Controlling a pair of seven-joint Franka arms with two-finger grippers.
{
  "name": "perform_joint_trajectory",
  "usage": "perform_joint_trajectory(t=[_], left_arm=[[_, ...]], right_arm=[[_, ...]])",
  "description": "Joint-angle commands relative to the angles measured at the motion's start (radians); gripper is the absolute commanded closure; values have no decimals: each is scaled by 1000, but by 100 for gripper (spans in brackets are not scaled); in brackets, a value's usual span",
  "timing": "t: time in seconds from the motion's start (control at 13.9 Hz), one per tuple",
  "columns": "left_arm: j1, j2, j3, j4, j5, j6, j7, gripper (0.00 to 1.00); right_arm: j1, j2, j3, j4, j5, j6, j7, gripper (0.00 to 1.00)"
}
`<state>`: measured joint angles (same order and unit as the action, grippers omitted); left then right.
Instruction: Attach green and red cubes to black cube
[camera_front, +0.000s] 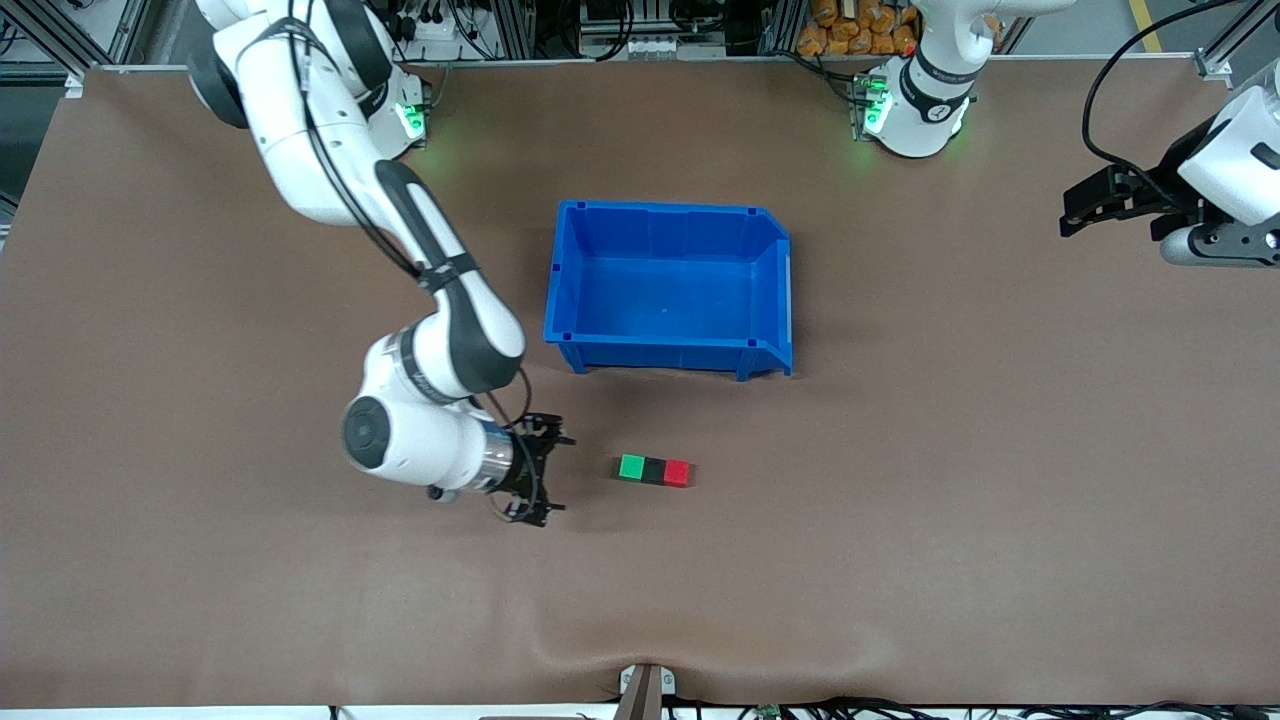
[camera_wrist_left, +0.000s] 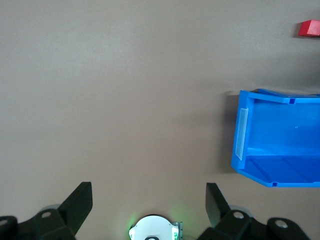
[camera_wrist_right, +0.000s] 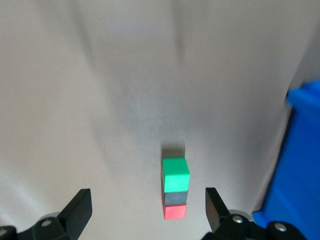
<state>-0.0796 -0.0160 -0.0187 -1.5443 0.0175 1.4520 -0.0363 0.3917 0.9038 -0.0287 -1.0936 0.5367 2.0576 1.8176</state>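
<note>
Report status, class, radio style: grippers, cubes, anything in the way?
Right gripper open, empty, beside the row. Left gripper open, waiting at its table end. Green cube, black cube, red cube joined in line. Blue bin apart, nothing blocking.

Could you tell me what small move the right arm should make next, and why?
Probably lift clear and wait: the green cube, black cube and red cube already sit joined in a row, and the right gripper is open beside them, holding nothing.

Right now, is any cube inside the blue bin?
No. The blue bin holds nothing; the green cube, black cube and red cube sit on the table.
</note>
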Motion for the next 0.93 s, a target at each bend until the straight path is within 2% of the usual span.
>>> perform_joint_trajectory(t=[0.0, 0.29, 0.65, 0.86], left_arm=[[4, 4, 0, 15, -14, -18, 3, 0], [0, 4, 0, 15, -14, -18, -2, 0], [-3, 4, -1, 16, -14, -18, -4, 0], [-3, 4, -1, 16, -14, -18, -4, 0]], right_arm=[[-72, -60, 12, -14, 23, -132, -83, 0], [-151, -132, 0, 11, 11, -269, -157, 0], [-246, -224, 6, 11, -56, -413, -473, 0], [-307, -282, 9, 11, -60, -487, -618, 0]])
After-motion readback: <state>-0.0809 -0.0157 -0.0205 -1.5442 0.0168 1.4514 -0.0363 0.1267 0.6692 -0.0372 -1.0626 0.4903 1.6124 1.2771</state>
